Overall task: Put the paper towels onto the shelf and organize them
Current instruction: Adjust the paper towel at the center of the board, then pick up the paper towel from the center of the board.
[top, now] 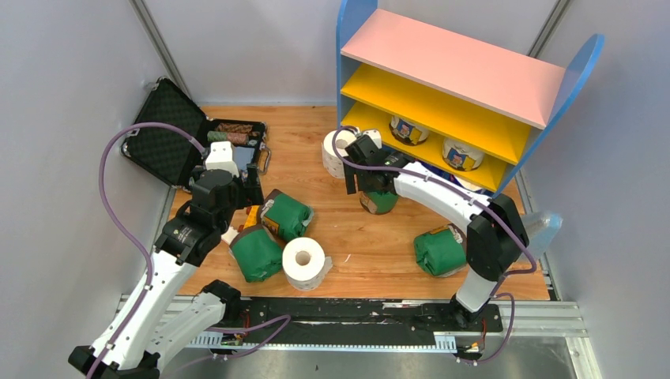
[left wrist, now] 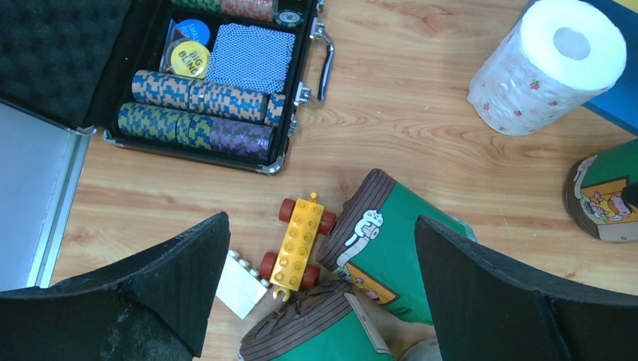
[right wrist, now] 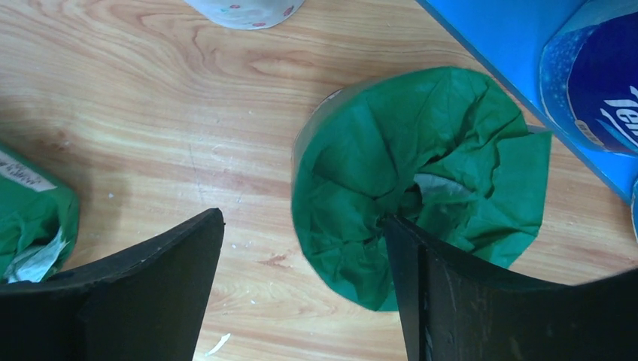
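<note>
The shelf (top: 442,59) stands at the back right, with two blue-and-white paper towels (top: 409,128) on its lowest yellow board. My right gripper (right wrist: 305,218) is open over an upright green roll (right wrist: 421,165): one fingertip (right wrist: 402,241) presses into its crumpled top and the other hangs over bare wood. Lying under my open left gripper (left wrist: 322,222) are two green rolls (left wrist: 406,256). Further paper towels on the table are a green one (top: 440,251), a bare white one (top: 303,262) and a dotted white one (left wrist: 549,68).
An open black case (top: 170,134) of poker chips lies at the back left. A yellow toy car (left wrist: 301,241) and a white brick (left wrist: 241,284) sit beside the left green rolls. The shelf's blue bottom board (right wrist: 496,37) is close beside the upright roll.
</note>
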### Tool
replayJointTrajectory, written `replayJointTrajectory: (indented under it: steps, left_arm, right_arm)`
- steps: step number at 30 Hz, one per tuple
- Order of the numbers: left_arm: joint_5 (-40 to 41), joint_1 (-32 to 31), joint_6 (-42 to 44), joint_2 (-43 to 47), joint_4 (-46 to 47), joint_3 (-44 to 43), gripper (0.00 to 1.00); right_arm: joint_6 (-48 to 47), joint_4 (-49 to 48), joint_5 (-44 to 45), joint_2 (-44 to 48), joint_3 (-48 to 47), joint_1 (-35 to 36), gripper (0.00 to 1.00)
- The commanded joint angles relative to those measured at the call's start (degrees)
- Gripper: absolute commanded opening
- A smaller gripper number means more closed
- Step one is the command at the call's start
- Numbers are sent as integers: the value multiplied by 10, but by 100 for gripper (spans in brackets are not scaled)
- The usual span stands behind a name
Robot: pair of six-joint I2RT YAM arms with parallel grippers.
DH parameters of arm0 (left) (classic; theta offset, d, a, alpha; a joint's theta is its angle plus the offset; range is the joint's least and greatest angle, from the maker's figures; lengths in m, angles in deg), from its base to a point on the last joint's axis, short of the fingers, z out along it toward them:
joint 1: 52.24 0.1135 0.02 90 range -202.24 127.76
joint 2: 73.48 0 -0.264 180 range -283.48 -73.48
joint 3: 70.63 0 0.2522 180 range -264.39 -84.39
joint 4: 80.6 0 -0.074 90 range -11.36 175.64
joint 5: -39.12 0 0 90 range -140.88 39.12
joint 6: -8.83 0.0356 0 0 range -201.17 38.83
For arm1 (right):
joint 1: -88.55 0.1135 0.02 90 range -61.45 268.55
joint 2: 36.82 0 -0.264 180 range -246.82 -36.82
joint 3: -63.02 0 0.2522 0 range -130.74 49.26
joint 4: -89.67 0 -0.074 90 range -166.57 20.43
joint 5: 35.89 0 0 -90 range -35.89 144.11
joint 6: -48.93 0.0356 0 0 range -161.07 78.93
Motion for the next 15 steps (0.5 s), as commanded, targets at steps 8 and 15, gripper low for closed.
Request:
replayJointTrajectory:
  steps: [8, 15]
  left_arm:
    - [-1, 3, 8, 8, 16, -1, 100]
    - [0, 3, 8, 9, 16, -2, 100]
  right_arm:
    - [0, -20, 34, -62, -36, -6, 69]
    - [-45, 0, 17, -22, -52, 5, 48]
